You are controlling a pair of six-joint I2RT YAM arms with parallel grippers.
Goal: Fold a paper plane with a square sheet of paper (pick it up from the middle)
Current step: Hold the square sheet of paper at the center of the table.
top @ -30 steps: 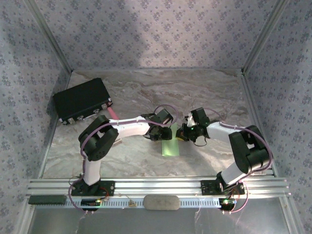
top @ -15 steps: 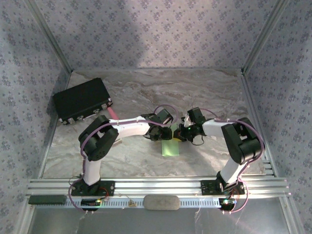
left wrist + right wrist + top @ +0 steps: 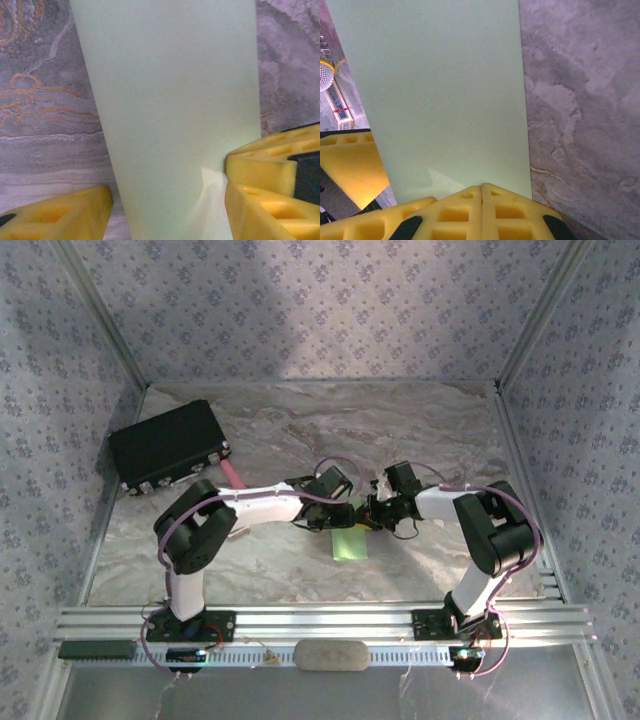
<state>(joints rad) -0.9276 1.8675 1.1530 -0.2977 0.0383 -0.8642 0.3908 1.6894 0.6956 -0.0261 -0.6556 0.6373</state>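
The square sheet of paper (image 3: 350, 543) is a narrow pale-green folded strip lying on the marble table between the two arms. My right gripper (image 3: 481, 192) is shut on the strip's right edge (image 3: 440, 100), its two yellow fingers pressed together. My left gripper (image 3: 167, 210) stands open astride the paper (image 3: 170, 100); its left finger (image 3: 60, 212) sits on the table apart from the paper's edge. Both grippers meet over the strip's middle, left gripper (image 3: 340, 515) and right gripper (image 3: 373, 512). The paper under them is hidden from above.
A big black box (image 3: 168, 445) lies at the back left with a pink cylinder (image 3: 232, 475) beside it. Patterned walls enclose the marble table (image 3: 420, 430). An aluminium rail (image 3: 320, 625) runs along the front edge.
My left gripper's jaws have spread wider around the paper. The right arm pulled its elbow in towards the centre a second ago and has held still since.
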